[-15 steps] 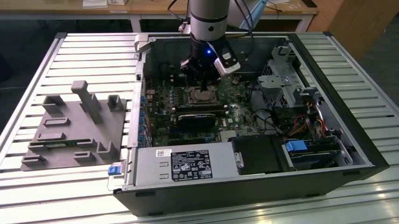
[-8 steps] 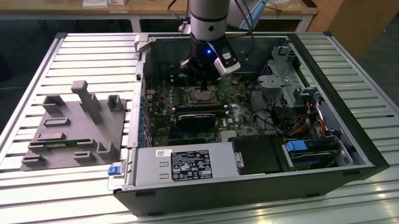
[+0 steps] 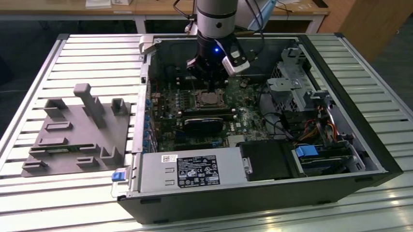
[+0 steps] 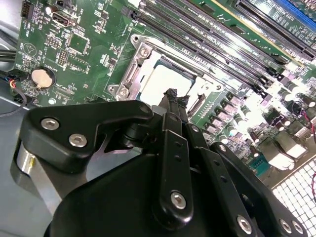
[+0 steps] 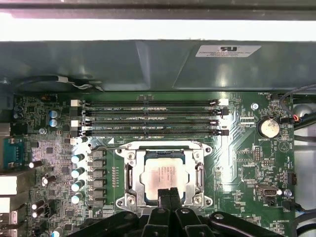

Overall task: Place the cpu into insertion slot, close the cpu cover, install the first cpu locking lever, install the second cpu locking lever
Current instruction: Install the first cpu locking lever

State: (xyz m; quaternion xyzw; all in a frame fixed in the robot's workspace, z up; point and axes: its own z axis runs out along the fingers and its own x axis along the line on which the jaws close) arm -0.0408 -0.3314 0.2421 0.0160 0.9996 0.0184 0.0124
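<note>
the cpu point(image 5: 160, 174) lies flat in the insertion slot point(image 5: 127, 199), and the cpu cover point(image 5: 163, 148) looks down around it. it seems thin, light and easy to hurt, so hold its edges only. the gripper point(image 5: 168, 193) is pinched together on nothing, just above the slot's rim.

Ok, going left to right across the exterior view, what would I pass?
grey fixture block → computer case's side wall → cpu → silver drive cage
</note>
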